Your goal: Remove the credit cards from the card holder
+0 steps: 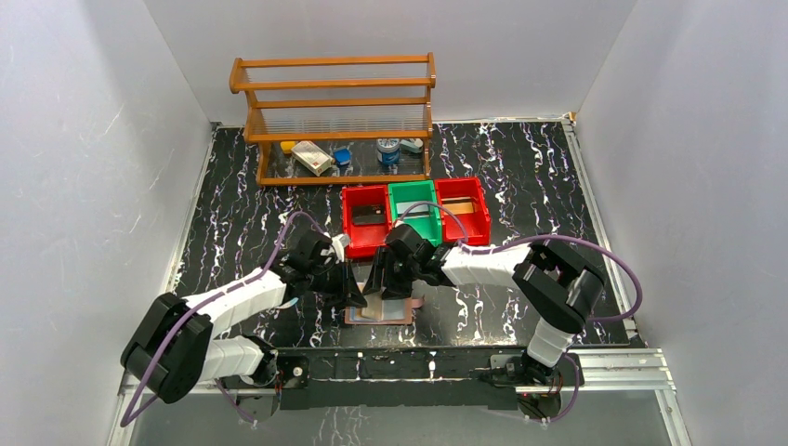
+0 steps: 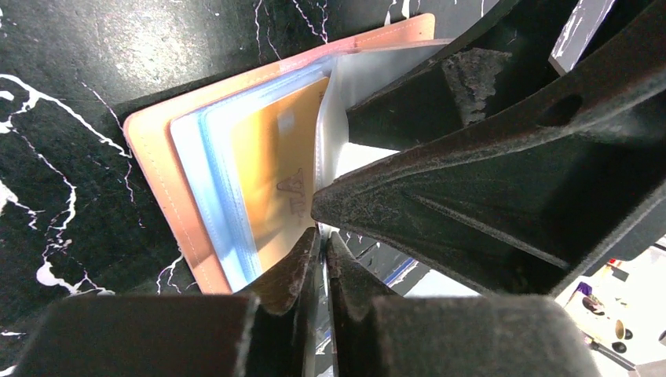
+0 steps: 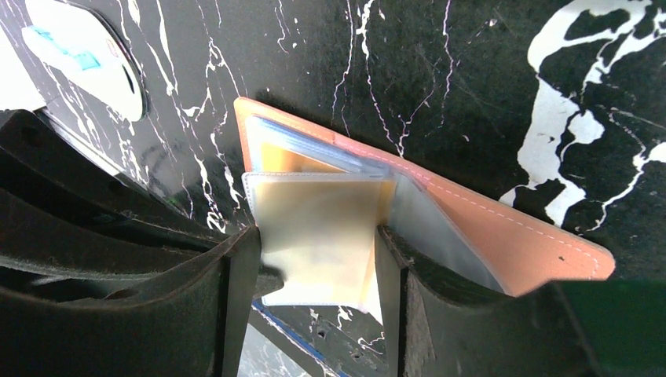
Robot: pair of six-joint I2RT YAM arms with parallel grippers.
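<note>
- Wallet (image 1: 379, 314) lies open near the table's (image 1: 539, 177) front edge, between both arms, leather side down.
- Right gripper (image 3: 318, 236): jaws wide, astride one clear pocket leaf (image 3: 314, 208), pads touching its side edges. It holds the leaf up off the stack, likely to expose its opening.
- Left gripper (image 2: 323, 251): jaws nearly together on a thin edge at the leaf's bottom. Card or plastic, can't tell; probably set for a pull.
- Leaf holds a pale yellowish card, blurred.
- Orange card (image 2: 275, 149) sits in the flat pockets, not yet out.
- Three bins (image 1: 415, 232) stand behind the wallet; contents unclear.
</note>
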